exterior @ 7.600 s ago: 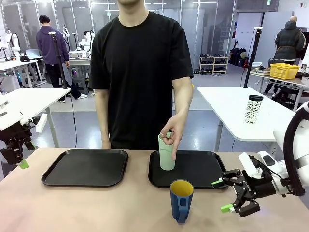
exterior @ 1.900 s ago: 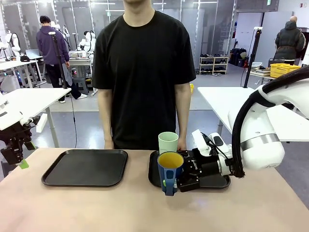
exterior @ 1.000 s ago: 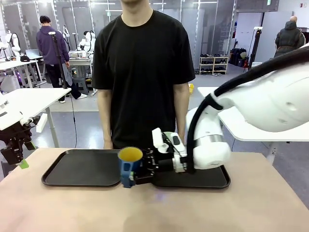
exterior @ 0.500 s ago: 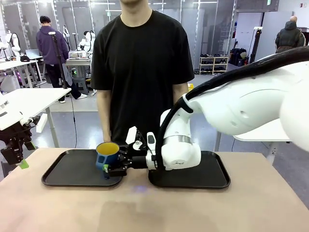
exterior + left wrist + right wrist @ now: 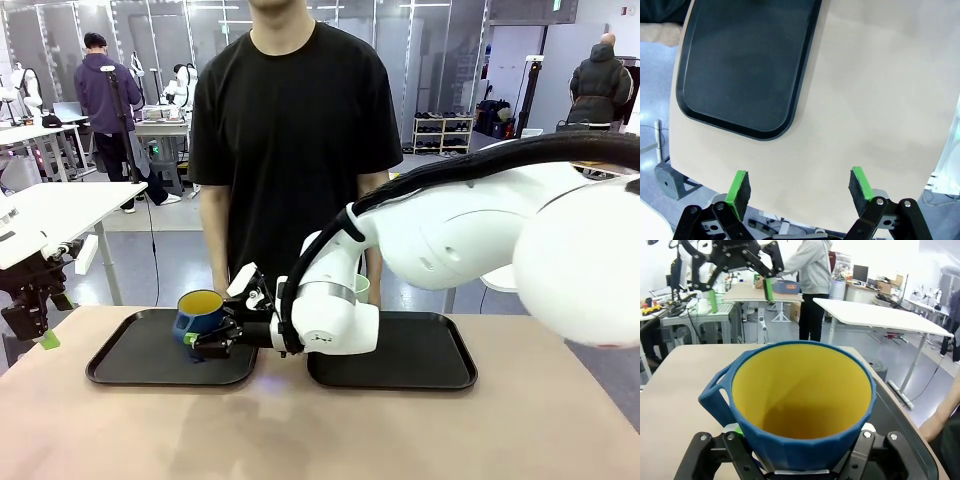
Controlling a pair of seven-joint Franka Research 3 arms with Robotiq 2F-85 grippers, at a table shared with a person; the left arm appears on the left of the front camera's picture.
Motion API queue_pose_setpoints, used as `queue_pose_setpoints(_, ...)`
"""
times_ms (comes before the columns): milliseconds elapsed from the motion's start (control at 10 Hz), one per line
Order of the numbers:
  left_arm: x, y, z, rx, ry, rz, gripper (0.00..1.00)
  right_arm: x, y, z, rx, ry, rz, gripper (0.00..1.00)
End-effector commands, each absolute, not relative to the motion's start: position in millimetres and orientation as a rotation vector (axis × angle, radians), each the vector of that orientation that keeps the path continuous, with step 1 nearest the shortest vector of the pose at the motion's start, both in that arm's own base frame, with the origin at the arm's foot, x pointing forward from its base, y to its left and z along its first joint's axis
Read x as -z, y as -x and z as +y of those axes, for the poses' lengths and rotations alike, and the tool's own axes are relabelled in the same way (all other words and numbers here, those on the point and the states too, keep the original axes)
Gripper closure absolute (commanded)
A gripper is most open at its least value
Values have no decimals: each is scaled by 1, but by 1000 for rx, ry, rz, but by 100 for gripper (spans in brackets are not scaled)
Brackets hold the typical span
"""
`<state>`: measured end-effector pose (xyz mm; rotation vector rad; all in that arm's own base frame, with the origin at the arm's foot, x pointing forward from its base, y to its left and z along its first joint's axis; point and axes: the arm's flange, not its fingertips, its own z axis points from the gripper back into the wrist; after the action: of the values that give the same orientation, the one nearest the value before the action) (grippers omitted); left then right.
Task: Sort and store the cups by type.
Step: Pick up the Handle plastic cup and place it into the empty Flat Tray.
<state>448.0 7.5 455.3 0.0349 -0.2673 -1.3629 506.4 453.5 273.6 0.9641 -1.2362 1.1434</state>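
Observation:
My right arm reaches across the middle, and its gripper is shut on the lower body of the dark blue mug, yellow inside. It holds the mug over the right half of the left black tray. In the right wrist view the mug stands between the fingers of my right gripper, with its handle to the picture's left. The pale mint tumbler stands on the right black tray, mostly hidden behind my right arm. My left gripper hangs open and empty off the table's left edge.
A person in a black T-shirt stands at the far side, arms down behind the trays. The left wrist view shows the left tray and bare tan tabletop. My left gripper stays at the far left.
My right gripper has carried the blue mug leftwards from the tray gap to above the left tray. My left arm has not moved.

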Motion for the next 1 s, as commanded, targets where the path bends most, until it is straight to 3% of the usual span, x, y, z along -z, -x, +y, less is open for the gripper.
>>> queue_pose_setpoints(0, -454, -447, 8, 1357, -56, -275, 0, -265, -514, 469, -1109, -875, -1309, 26)
queue_pose_setpoints(900, -454, -447, 8, 1357, -56, -275, 0, -214, -542, 486, -1009, -734, -1268, 26)
